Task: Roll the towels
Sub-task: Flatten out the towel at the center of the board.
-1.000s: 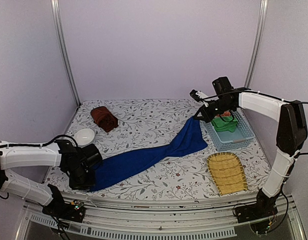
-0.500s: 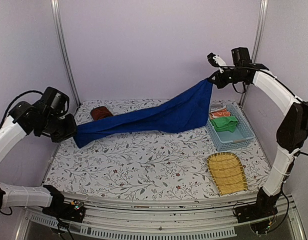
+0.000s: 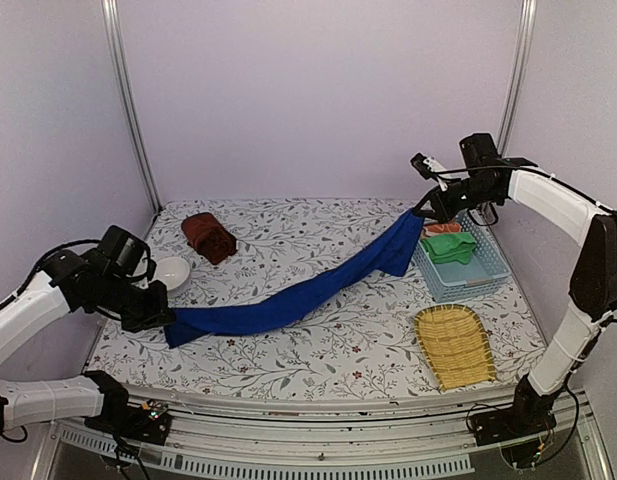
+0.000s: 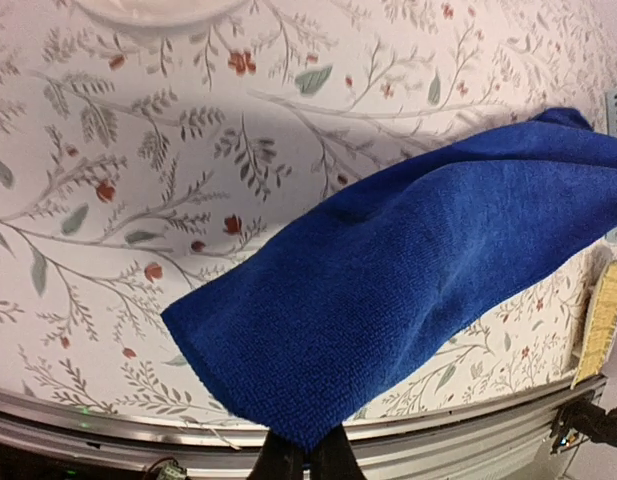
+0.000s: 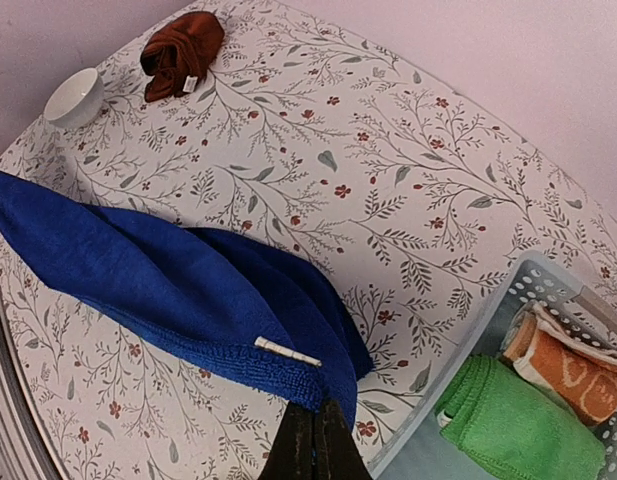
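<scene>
Royal blue terry: blue towel (image 3: 308,295), one long strip, held at both ends and strung slantwise between the arms.

- Left gripper (image 3: 164,322): fingers together, clamped on the strip's near end, low over the surface (image 3: 318,365). In the left wrist view the cloth fans out from the gripper (image 4: 306,455) across the flowered print.
- Right gripper (image 3: 422,211): fingers together, clamped on the far end, held higher than the left one. In the right wrist view the hem and a small white tag sit just above the gripper (image 5: 316,440).
- From the right gripper the strip hangs down and sags. Its lower stretch, toward the left gripper, looks to rest on the surface.
- Brown towel (image 3: 208,237): a loose bundle beyond the left gripper, toward the back wall, well apart from both grippers.
- Bowl (image 3: 169,272): white, just beyond the left gripper, near the brown towel.
- Basket (image 3: 458,288): pale blue plastic, just beside and below the right gripper. It holds a green cloth (image 3: 450,245) and an orange cloth (image 5: 578,375).
- Tray (image 3: 455,345): woven, yellow, on the near side of the basket.
</scene>
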